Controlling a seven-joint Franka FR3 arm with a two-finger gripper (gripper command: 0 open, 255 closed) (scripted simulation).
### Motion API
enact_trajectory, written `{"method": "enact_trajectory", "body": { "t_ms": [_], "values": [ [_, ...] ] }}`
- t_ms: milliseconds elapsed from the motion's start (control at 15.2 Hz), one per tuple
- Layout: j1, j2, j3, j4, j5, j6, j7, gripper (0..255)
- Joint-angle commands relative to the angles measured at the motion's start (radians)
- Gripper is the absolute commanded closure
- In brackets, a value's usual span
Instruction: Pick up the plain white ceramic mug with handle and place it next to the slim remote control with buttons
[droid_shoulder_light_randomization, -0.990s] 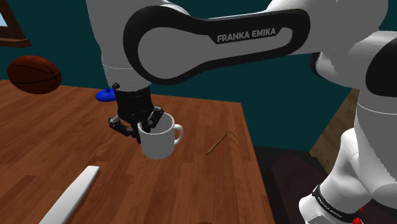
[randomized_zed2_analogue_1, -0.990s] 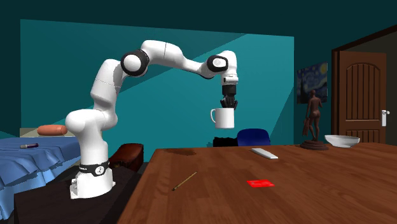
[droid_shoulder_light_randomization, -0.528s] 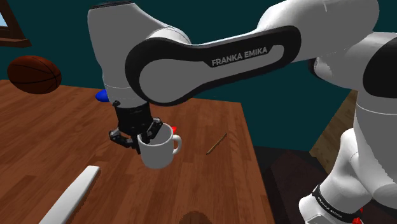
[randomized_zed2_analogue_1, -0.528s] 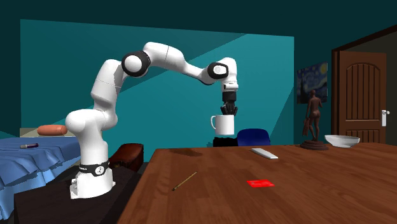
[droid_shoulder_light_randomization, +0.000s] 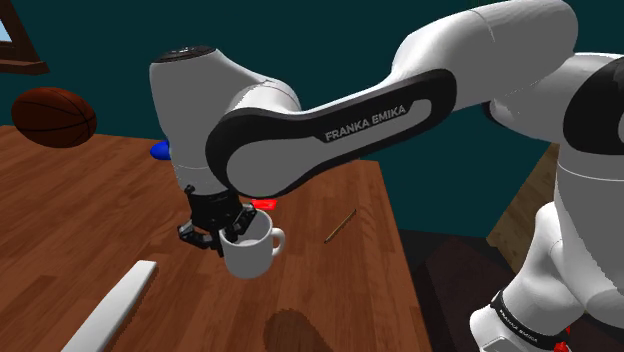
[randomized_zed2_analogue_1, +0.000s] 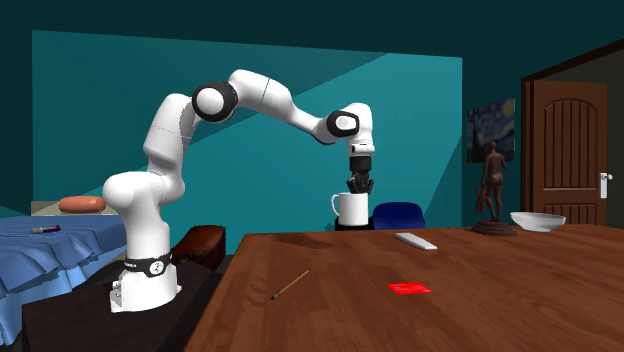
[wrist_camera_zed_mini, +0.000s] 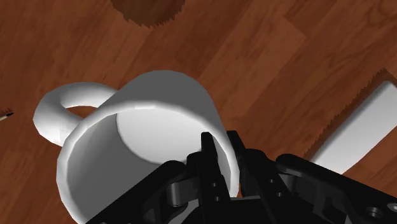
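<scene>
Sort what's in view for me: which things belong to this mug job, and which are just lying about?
Job in hand:
- white mug, clasped at its rim by the gripper
- white remote, where the mug goes

Lying about:
- basketball
- thin stick
- red card
- bowl
- statuette

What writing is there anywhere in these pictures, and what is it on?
"FRANKA EMIKA": white letters on the black panel of the arm, in the shoulder view.
White lettering on the black band round the arm's base: too small to read.
Mug and remote: no writing to be seen.
</scene>
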Motion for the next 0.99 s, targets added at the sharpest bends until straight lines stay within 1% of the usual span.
{"method": "enact_trajectory", "body": {
  "t_ms": [0,924],
  "values": [
    [-0.002,0.004,-0.002,-0.020,-0.003,0.024,0.002,255],
    [0.002,0.063,-0.017,-0.123,-0.035,0.181,0.027,255]
  ]
}}
